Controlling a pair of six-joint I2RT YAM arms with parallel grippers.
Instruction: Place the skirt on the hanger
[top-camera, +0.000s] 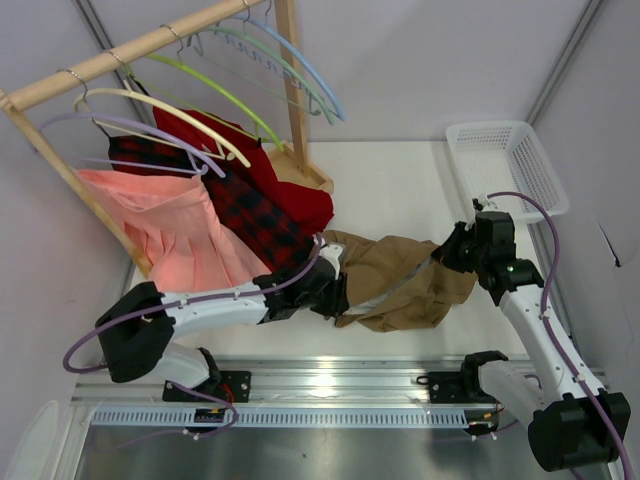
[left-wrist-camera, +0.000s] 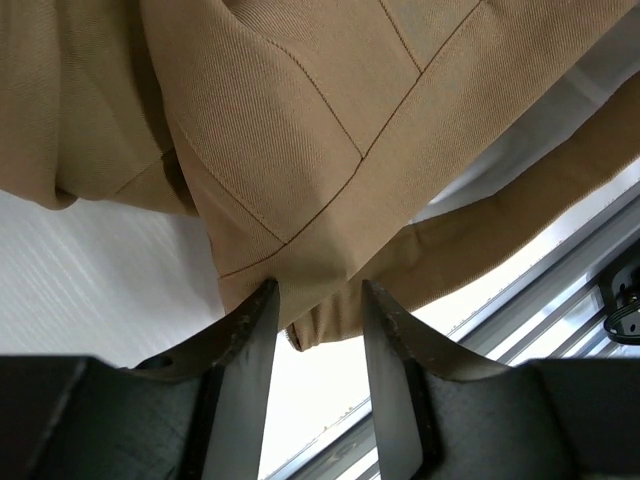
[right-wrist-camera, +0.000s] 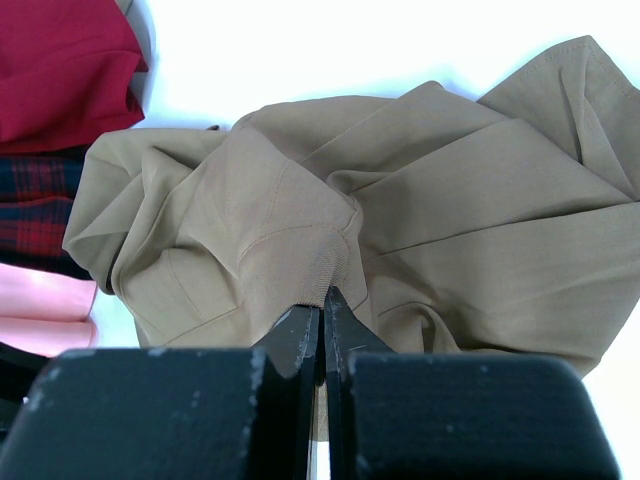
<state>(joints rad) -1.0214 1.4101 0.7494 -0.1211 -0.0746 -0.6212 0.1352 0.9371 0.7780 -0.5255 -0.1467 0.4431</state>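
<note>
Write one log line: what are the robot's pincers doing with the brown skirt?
skirt: crumpled on table | left pincer: open at hem | right pincer: shut on skirt | hanger: not on

Tan skirt (top-camera: 405, 275), red-and-black plaid skirt (top-camera: 255, 215), salmon-pink skirt (top-camera: 170, 235), pale sage-green hanger (top-camera: 275, 62).

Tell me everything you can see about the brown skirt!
The skirt is plain tan-brown woven cloth with stitched seams and a hemmed edge. It lies crumpled in folds on the white table, stretched between the two arms. The right end effector is shut, pinching a fold of it. The left end effector has its fingers apart with a skirt edge between their tips. Its left side lies near the red-and-black plaid garment; whether they touch is unclear.
</note>
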